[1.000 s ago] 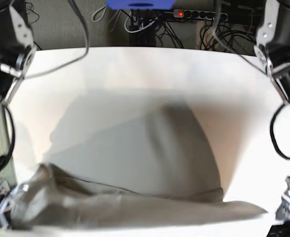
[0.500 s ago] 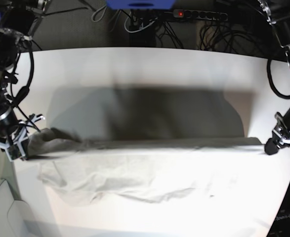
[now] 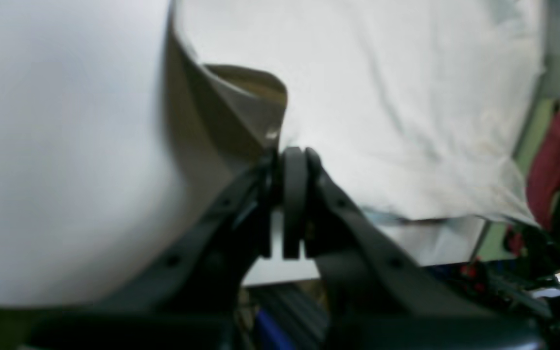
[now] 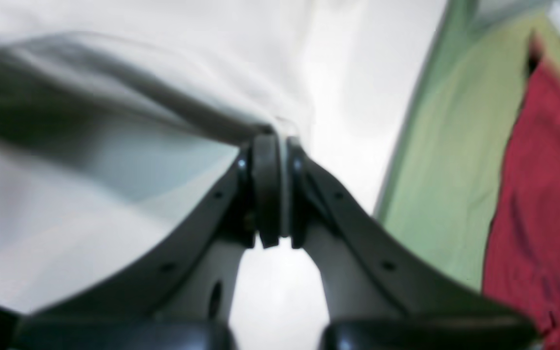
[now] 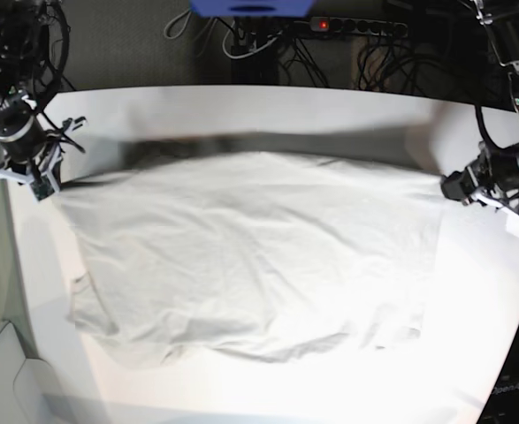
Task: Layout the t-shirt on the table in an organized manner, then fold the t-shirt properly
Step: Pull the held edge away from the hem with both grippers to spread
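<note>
Starting at the left of the base view, the right gripper (image 5: pixel 49 181) sits at the far-left corner of the tabletop (image 5: pixel 268 110), its fingers (image 4: pixel 266 189) pressed tight together on one top corner of the shirt (image 5: pixel 250 256). In the right wrist view the grey cloth (image 4: pixel 129 92) runs straight out from between the two dark pads, slightly lifted, with shadow under it and white surface below. Off past the tabletop's edge in that view lie a green floor (image 4: pixel 435 160) and something red (image 4: pixel 542 194), too blurred to identify.

Across the middle, the shirt lies spread wide on the white tabletop, filling most of its width. Its top edge bows toward the back between the two arms, casting a dark band of shadow just behind it. The cloth is mostly flat, with soft wrinkles, and its lower hem looks wavy and uneven towards the camera side.

Over on the right, the left gripper (image 5: pixel 449 185) holds the other top corner. The left wrist view shows its fingers (image 3: pixel 293 194) clamped shut on a raised fold of fabric (image 3: pixel 241 102), with the rest of the shirt spread out beyond it. Behind the tabletop, cables (image 5: pixel 392 57) and a power strip (image 5: pixel 347 26) sit in the dark.
</note>
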Robot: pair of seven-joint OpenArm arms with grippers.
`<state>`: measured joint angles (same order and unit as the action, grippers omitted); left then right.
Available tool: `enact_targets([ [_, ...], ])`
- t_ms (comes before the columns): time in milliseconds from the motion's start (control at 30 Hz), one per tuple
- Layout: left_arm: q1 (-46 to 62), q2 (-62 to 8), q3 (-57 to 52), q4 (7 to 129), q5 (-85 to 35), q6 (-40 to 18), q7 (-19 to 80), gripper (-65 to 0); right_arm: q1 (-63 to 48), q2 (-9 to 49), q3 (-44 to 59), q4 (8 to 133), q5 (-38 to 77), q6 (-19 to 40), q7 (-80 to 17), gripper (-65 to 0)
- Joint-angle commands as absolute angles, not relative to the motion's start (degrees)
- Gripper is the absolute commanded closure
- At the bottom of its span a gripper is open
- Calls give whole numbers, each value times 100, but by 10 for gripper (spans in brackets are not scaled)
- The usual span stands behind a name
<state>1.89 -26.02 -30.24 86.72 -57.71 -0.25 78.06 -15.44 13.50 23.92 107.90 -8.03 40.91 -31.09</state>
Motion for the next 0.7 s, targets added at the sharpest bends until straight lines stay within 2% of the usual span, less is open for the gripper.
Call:
enact_targets([
  [0, 22, -2747, -3073, 8769, -5736, 22, 7846, -2, -1490, 1446, 2440, 10914, -725, 4000, -2897, -4],
  [333, 66, -3407, -3081, 8963, -5525, 22, 8000, -2, -2176, 1464, 2589, 10949, -725, 4000, -2879, -4],
  [667, 382, -3530, -3055, 9112, -5534, 22, 8000, -2, -2448, 1736, 2615, 11029, -734, 4000, -2905, -4],
])
